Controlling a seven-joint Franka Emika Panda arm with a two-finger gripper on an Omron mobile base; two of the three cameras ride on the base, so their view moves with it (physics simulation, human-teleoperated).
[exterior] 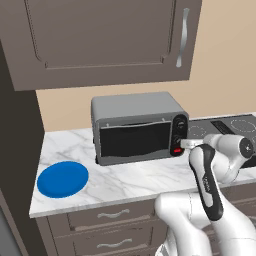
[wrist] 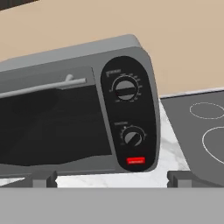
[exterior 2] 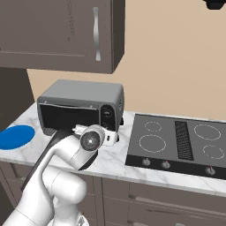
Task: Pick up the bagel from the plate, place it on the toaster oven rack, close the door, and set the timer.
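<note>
hand [wrist: 111,178] spread wide, facing the toaster oven's dials [wrist: 125,89]; door [exterior: 135,139] shut, plate [exterior: 62,179] bare, cooktop [exterior 2: 176,143] beside.

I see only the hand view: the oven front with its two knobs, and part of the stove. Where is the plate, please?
Observer: The plate lies on the counter, left of the oven and apart from it.
Operator: And where does the gripper stand against the oven?
Observer: The gripper is just in front of the control panel, at its lower part, right of the door.
Operator: Is there something above the oven that the arm could hit?
Observer: A brown cabinet hangs on the wall above it, with a silver handle at its right side.
</note>
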